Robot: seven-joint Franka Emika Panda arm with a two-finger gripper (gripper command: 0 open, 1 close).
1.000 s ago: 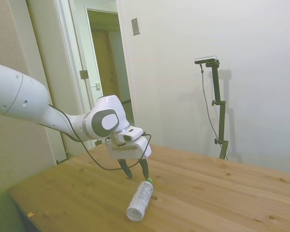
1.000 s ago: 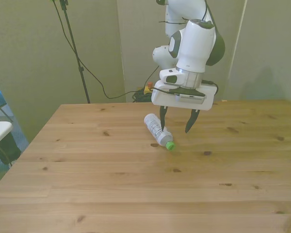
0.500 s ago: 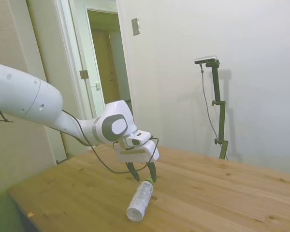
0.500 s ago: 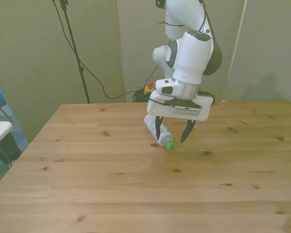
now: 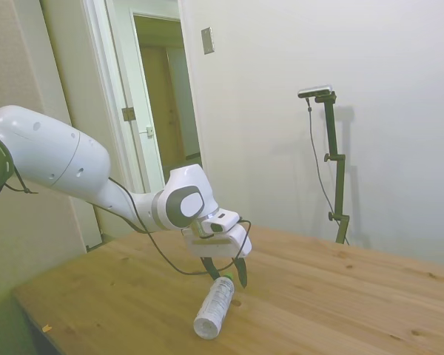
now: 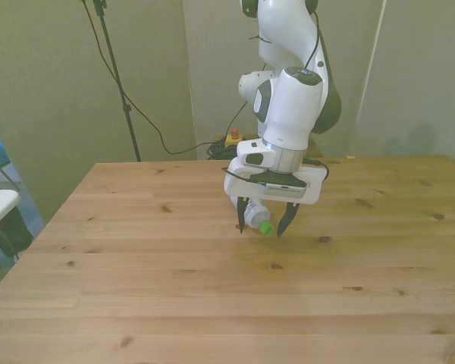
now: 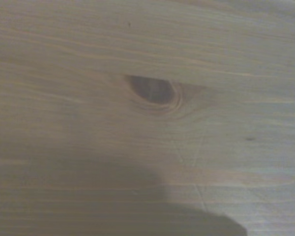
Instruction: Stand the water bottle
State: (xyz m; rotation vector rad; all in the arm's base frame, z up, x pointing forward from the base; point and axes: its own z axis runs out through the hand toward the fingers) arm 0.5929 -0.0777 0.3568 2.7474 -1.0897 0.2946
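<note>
On the wooden tabletop (image 6: pixel 136 258) one water bottle (image 5: pixel 214 306) lies flat on its side, and it is the only loose thing there. Its green cap (image 6: pixel 265 227) points toward the front view's lower right, with the labelled body running back under the wrist. From the side view the cap end sits up beneath the arm while the clear base faces the camera.

One gripper (image 6: pixel 260 228) hangs directly over the cap end, its two fingers (image 6: pixel 240 220) spread wide and pointing down, one on each side of the neck. They straddle the bottle without pinching it (a gap shows on both sides in the front view), and their tips are close to the wood. That placement makes sense for the job: taking a lying bottle near its top gives a hold from which the base can swing down as the arm lifts and turns. Nothing is gripped yet, so the standing-up has not begun.

The wrist camera shows only blurred wood grain with one dark knot (image 7: pixel 156 92) and a soft shadow along one edge; no bottle appears in it.

A likely risk is the round body rolling away as the fingers close.
</note>
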